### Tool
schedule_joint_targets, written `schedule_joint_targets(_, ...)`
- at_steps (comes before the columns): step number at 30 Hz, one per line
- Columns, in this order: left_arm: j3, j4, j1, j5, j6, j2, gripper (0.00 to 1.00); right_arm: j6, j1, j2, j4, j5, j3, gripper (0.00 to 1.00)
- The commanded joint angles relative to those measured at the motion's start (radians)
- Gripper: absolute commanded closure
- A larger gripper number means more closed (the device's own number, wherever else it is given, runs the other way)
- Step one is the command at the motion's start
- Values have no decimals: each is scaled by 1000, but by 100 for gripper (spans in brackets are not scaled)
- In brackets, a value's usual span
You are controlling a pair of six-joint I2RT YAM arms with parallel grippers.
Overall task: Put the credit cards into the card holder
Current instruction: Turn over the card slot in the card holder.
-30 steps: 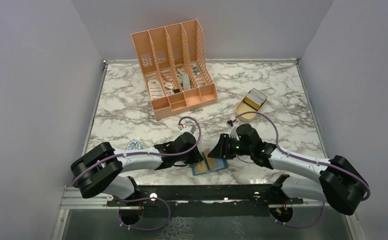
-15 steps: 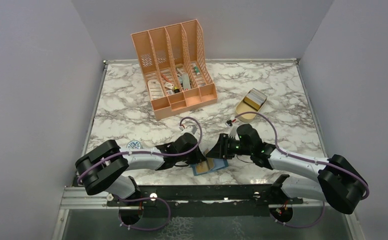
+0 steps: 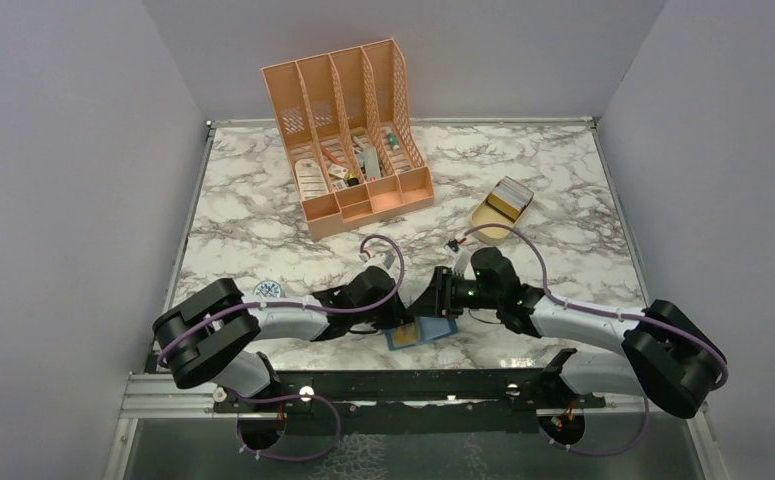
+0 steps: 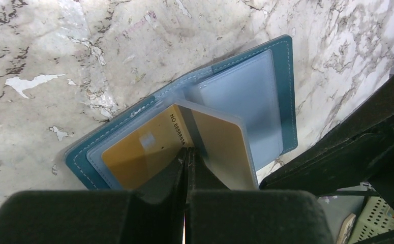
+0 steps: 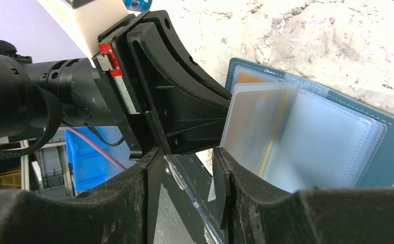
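Left gripper pinched on card holder sleeve, right gripper apart; a tug may slide the gold card out.

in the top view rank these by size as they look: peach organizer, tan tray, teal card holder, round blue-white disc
1. peach organizer
2. tan tray and teal card holder: too close to rank, holder partly hidden
3. round blue-white disc
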Motion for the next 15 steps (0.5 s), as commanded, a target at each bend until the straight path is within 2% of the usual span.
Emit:
schedule_joint_targets(1,-27,45,0,10,-15,-24,100,24,8,26,90,-61,-24,59)
schedule_joint_targets(7,-50,24,0,-22,-16,-67,100,24,7,62,117,-72,-19,59)
schedule_joint_targets(11,-46,-106,4,-94,-13,-126,99,21,8,83,123,-82,-8,59)
schedule_joint_targets(15,-59,-212,23,-169,-6,-229,92,14,8,95,116,-81,7,59)
